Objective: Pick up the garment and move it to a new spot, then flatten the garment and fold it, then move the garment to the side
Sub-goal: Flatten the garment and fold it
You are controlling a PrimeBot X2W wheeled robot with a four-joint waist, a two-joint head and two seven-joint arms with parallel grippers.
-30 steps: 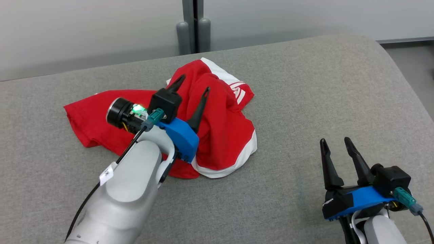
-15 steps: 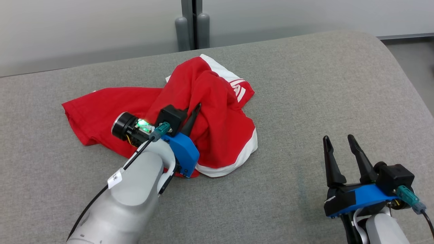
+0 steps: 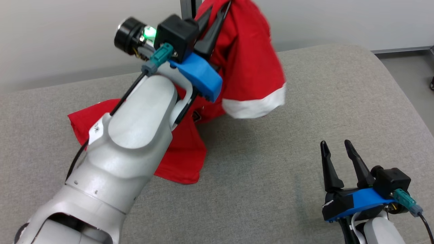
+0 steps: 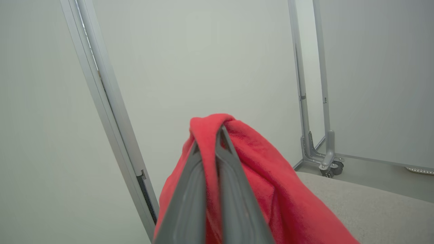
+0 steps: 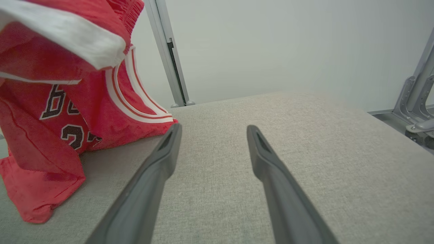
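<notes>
The garment (image 3: pixel 251 67) is a red jersey with white trim and dark numbers. My left gripper (image 3: pixel 218 5) is shut on a fold of it and holds it high above the grey cushion (image 3: pixel 305 101). In the left wrist view the red cloth (image 4: pixel 264 162) drapes over the closed fingers (image 4: pixel 190 189). The jersey's lower part (image 3: pixel 183 159) still trails on the cushion behind my left forearm. My right gripper (image 3: pixel 335 147) stands open low at the right, apart from the cloth. Seen from the right wrist, the jersey (image 5: pixel 67 101) hangs to the left of the open fingers (image 5: pixel 162 159).
The cushion's rounded right edge (image 3: pixel 403 98) drops to the floor. A pale wall panel with a metal post (image 4: pixel 105 101) stands behind the cushion. A wheeled frame foot (image 4: pixel 329 162) sits off the far right corner.
My left gripper closed on the jersey and lifted it up off the cushion. The hanging cloth now sways to the right. My right gripper has stayed open in place.
</notes>
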